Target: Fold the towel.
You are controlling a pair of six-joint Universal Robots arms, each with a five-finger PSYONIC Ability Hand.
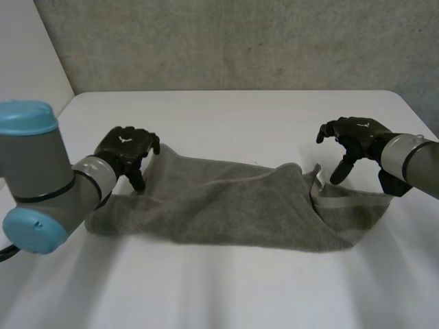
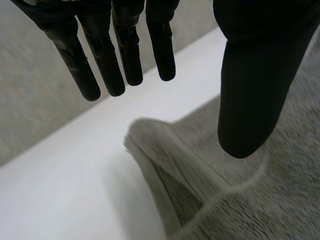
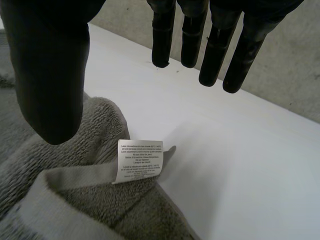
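Note:
A grey towel lies rumpled across the white table. My left hand hovers over the towel's far left corner, open, with nothing between fingers and thumb. My right hand hangs just above the far right corner, open and empty too. Under its palm a white label sticks out from the towel's hem. The towel spreads below my left thumb.
A grey wall rises behind the table's far edge. Bare table top lies beyond the towel and in front of it. The left arm's grey joint with blue caps stands at the near left.

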